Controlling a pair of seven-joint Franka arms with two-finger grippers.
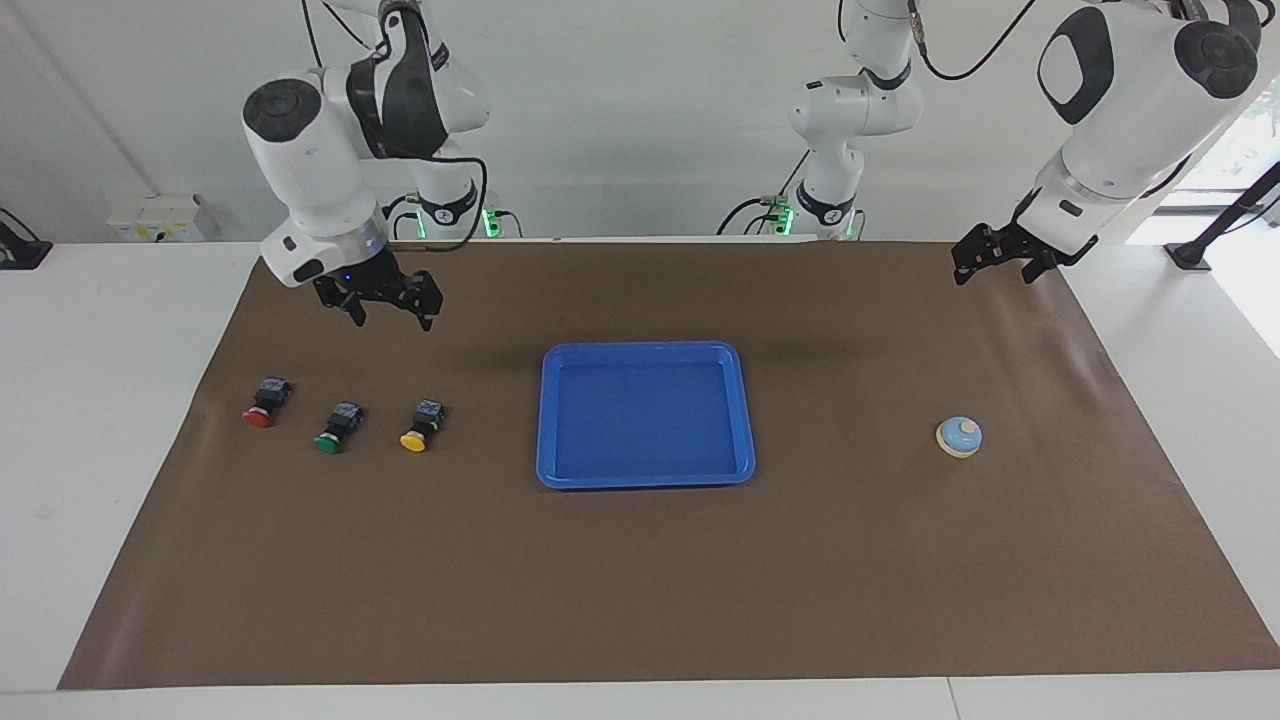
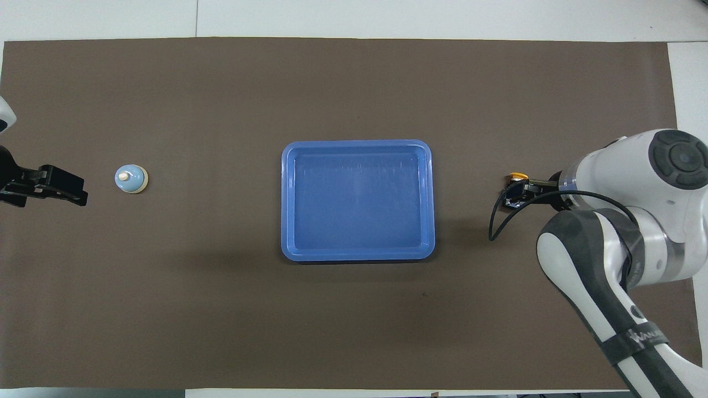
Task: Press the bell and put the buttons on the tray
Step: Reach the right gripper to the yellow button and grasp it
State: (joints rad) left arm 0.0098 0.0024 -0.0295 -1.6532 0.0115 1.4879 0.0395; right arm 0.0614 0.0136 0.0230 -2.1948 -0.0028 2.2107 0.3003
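While both grippers hang open and empty, right gripper (image 1: 386,309) above the buttons (image 1: 340,415), left gripper (image 1: 990,262) near the blue-domed bell (image 1: 959,437), the blue tray (image 1: 645,480) sits mid-tabletop.

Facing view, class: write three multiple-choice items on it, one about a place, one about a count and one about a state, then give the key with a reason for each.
1. Where is the bell? A on the tray; B on the brown mat, toward the left arm's end; C between two buttons.
2. How many buttons lie on the tray? A none; B one; C three.
3. How is the right hand? A shut on a button; B open, in the air over the mat; C pressing the bell.
Key: 1 B, the bell stands alone on the mat. 2 A, the red button, green button and yellow button all sit on the mat. 3 B, its fingers stand apart, holding nothing.
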